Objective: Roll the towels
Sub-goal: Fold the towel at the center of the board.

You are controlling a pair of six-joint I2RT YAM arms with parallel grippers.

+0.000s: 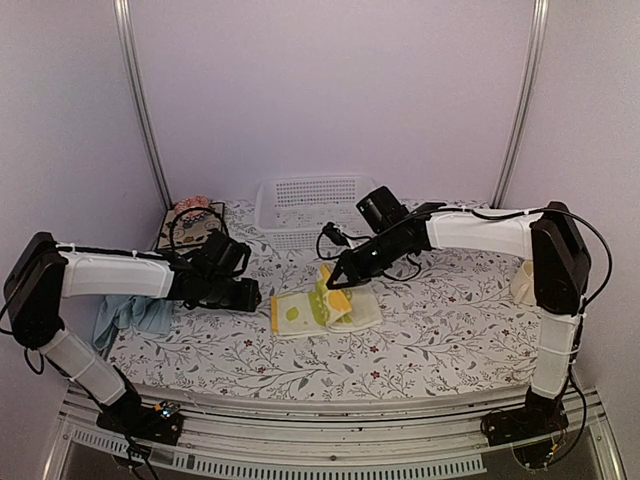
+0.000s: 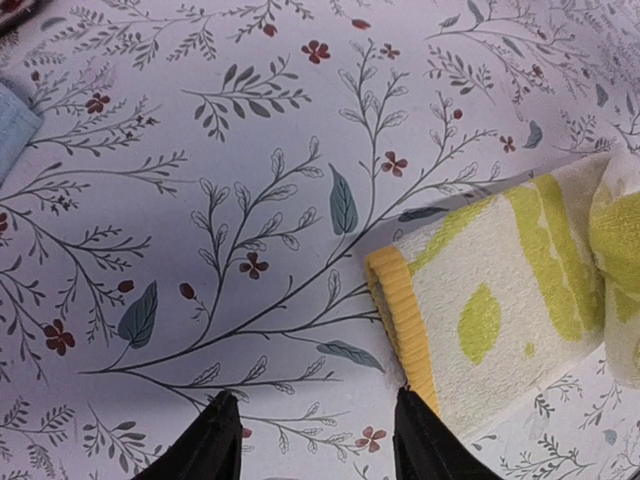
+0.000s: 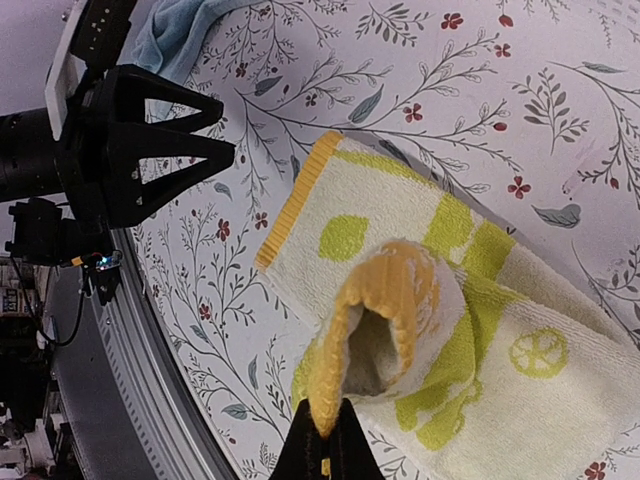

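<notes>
The yellow-green towel [image 1: 300, 315] lies flat at the middle of the table, with lemon prints and a yellow hem. My right gripper [image 1: 338, 281] is shut on its far yellow hem and holds that end lifted and curled over the flat part. In the right wrist view the towel [image 3: 375, 215] forms a loop above the shut gripper [image 3: 325, 432]. My left gripper [image 2: 313, 402] stands open just left of the towel [image 2: 500, 310], its right finger [image 2: 425, 440] at the near yellow hem, nothing between the fingers. The pale blue towel [image 1: 135, 315] lies crumpled at the left table edge.
A white perforated basket [image 1: 305, 205] stands at the back centre. A tan floral mat [image 1: 190, 228] with a dark edge lies at the back left. A cream object [image 1: 522, 283] sits at the far right. The metal front rail [image 1: 330, 415] borders the table.
</notes>
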